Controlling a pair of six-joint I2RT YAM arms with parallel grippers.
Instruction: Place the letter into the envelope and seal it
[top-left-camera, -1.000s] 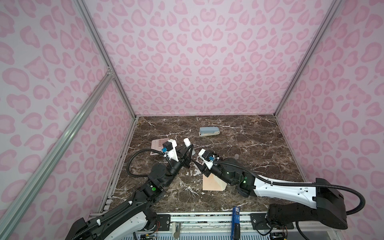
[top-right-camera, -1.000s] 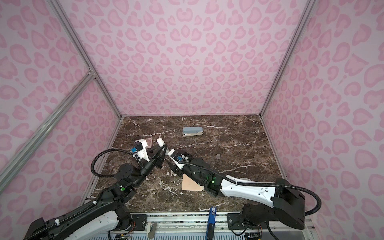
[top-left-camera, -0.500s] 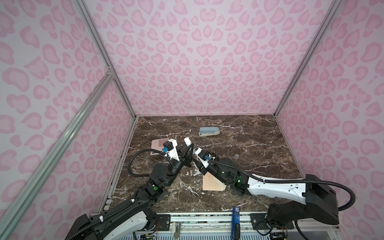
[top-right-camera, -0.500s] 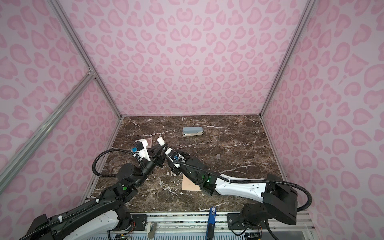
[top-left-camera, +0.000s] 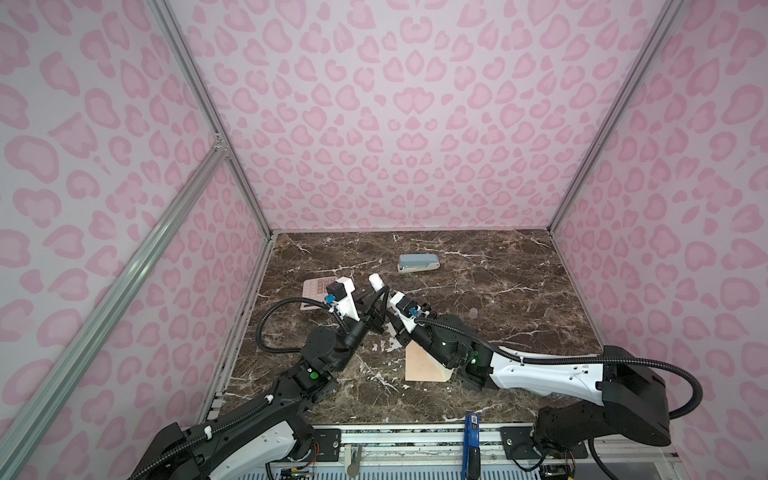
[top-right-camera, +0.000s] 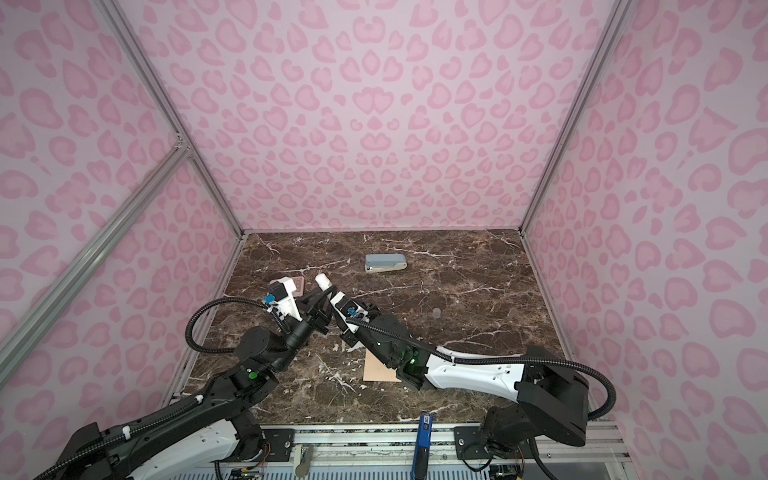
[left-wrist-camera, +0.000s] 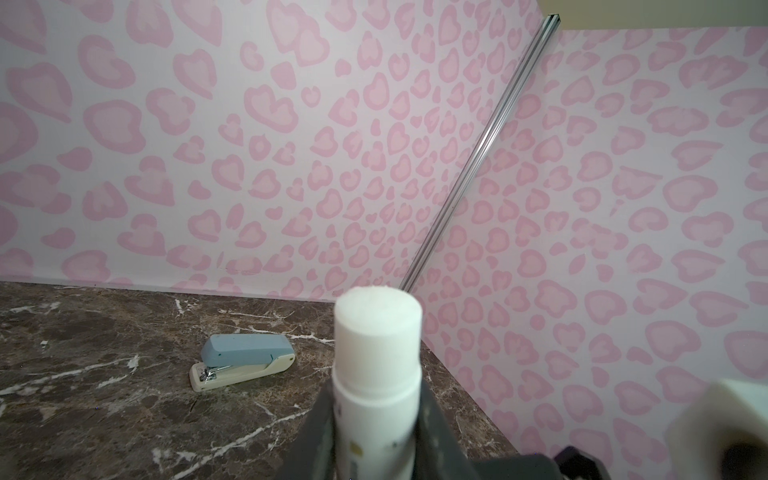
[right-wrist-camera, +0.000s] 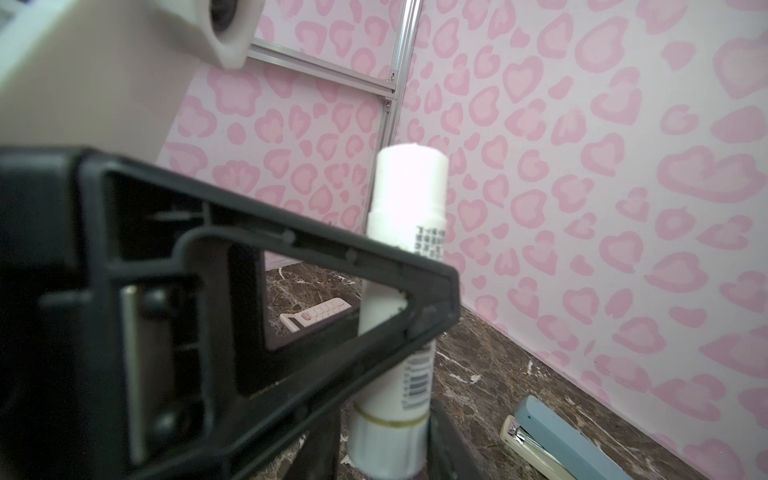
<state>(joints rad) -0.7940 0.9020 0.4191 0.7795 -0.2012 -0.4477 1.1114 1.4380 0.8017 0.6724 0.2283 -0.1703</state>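
1. By the table's (top-left-camera: 498, 291) front edge, the envelope (top-left-camera: 419, 365) lies flat, partly under the right arm; letter unseen.
2. Farther in, left hand (left-wrist-camera: 376, 415) pinches an uncapped glue stick (left-wrist-camera: 376, 332); right hand (right-wrist-camera: 386, 457) flanks its base, grip unclear; twist gently.

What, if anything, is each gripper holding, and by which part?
The left gripper clamps the uncapped glue stick around its body, below the exposed glue. The right gripper has its jaws flanking the stick's base; whether they grip it cannot be told.
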